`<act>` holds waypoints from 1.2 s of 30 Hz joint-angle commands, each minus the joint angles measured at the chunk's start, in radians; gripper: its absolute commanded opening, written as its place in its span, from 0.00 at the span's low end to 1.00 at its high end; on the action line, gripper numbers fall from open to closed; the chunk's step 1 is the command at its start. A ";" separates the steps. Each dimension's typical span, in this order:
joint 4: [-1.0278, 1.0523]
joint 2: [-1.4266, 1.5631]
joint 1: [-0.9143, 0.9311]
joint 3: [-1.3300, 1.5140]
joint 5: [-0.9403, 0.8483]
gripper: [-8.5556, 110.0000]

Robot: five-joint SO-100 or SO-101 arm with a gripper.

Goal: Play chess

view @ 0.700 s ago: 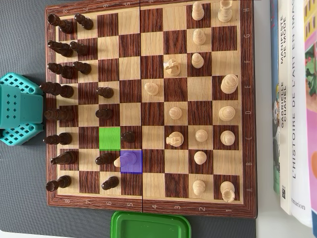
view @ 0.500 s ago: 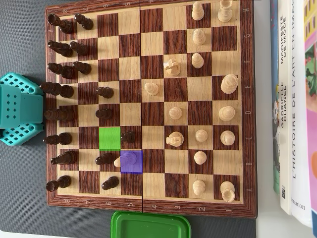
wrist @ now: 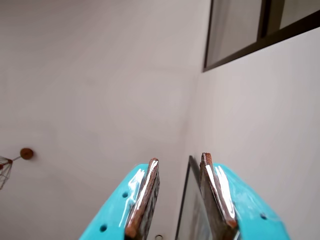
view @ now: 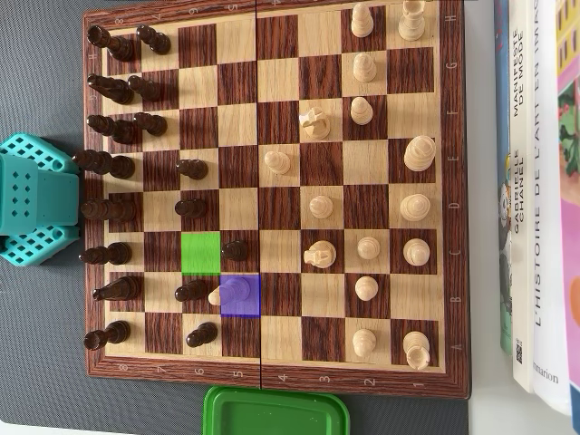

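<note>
The chessboard (view: 272, 195) lay flat on the tabletop (view: 41, 362) beside my teal arm (view: 36, 199), while my end effector (wrist: 179, 162), released and empty, pointed up toward the ceiling.

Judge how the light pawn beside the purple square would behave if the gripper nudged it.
The light pawn looks small, probably wooden, so likely light and stiff. Its narrow base suggests it could tip, then roll. It touches a dark piece, which a push might disturb.
</note>
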 commanded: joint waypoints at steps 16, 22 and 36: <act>-0.002 -0.008 0.002 0.020 -0.005 0.18; -0.002 -0.008 0.003 0.020 -0.006 0.18; 0.095 -0.008 0.005 0.008 -0.008 0.18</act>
